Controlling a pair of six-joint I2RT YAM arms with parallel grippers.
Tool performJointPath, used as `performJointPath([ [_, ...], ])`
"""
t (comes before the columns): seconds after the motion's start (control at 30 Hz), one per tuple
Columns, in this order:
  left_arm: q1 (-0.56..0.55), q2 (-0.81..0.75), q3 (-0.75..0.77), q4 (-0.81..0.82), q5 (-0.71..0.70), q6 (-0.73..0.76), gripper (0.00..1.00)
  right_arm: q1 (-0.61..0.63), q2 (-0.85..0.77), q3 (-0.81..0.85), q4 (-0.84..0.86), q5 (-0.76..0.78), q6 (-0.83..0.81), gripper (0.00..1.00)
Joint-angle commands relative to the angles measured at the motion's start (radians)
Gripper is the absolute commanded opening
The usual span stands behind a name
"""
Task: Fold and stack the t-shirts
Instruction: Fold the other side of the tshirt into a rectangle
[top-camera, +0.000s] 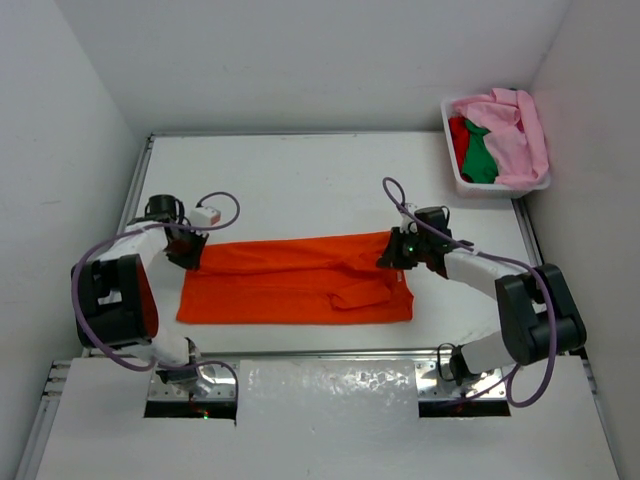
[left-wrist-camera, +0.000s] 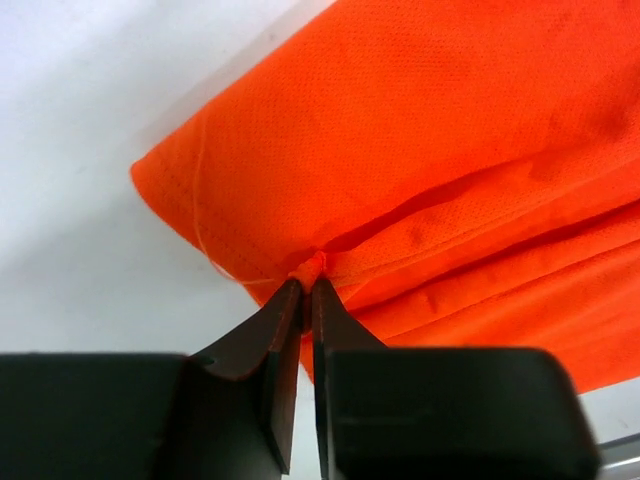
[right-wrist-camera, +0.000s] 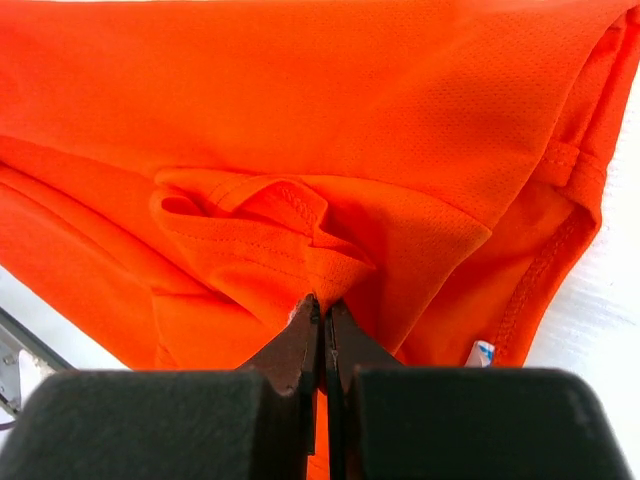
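Left gripper (left-wrist-camera: 308, 287) and right gripper (right-wrist-camera: 322, 305) each pinch an inner fold of the orange shirt (top-camera: 290, 290). A lengthwise fold seems in hand; next, the left should let go and move right along the shirt while the right stays.

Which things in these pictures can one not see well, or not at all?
1. Top view: the pink shirt covers most of the red shirt and green shirt in the basket; their lower parts are hidden.
2. Top view: the left gripper and right gripper are too small to judge the grip.
3. Wrist views: the orange shirt is cut off by the frame edges; its folds hide how many layers are pinched.
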Motion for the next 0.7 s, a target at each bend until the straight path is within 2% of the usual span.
performJointPath([
  [0.0,0.009,-0.054,-0.003,0.038,-0.022,0.022,0.08,0.005,-0.048,-0.017,0.055,-0.007,0.002,0.00],
  [0.23,0.012,-0.139,-0.009,0.038,-0.042,0.062,0.11,0.005,-0.082,-0.035,0.031,0.001,-0.027,0.00],
  [0.27,0.012,-0.146,-0.009,0.026,-0.038,0.075,0.15,0.005,-0.085,-0.038,0.031,0.002,-0.030,0.00],
  [0.3,0.012,-0.151,-0.009,0.015,-0.032,0.101,0.27,0.005,-0.085,-0.040,0.029,0.002,-0.030,0.00],
  [0.33,0.012,-0.151,-0.009,-0.002,-0.028,0.118,0.33,0.005,-0.084,-0.040,0.031,-0.002,-0.030,0.00],
  [0.43,0.012,-0.148,-0.005,-0.098,0.006,0.207,0.40,0.005,-0.067,-0.040,0.035,-0.017,-0.021,0.00],
  [0.47,0.012,-0.149,0.002,-0.190,0.039,0.242,0.42,0.005,-0.062,-0.038,0.037,-0.018,-0.021,0.00],
  [0.5,0.012,-0.149,0.008,-0.236,0.053,0.319,0.42,0.005,-0.064,-0.038,0.037,-0.016,-0.019,0.00],
  [0.57,0.012,-0.149,0.029,-0.307,0.057,0.365,0.42,0.005,-0.062,-0.035,0.040,-0.014,-0.024,0.00],
  [0.67,0.009,-0.136,0.046,-0.169,0.035,0.252,0.41,0.005,-0.055,-0.026,0.028,-0.019,-0.036,0.00],
])
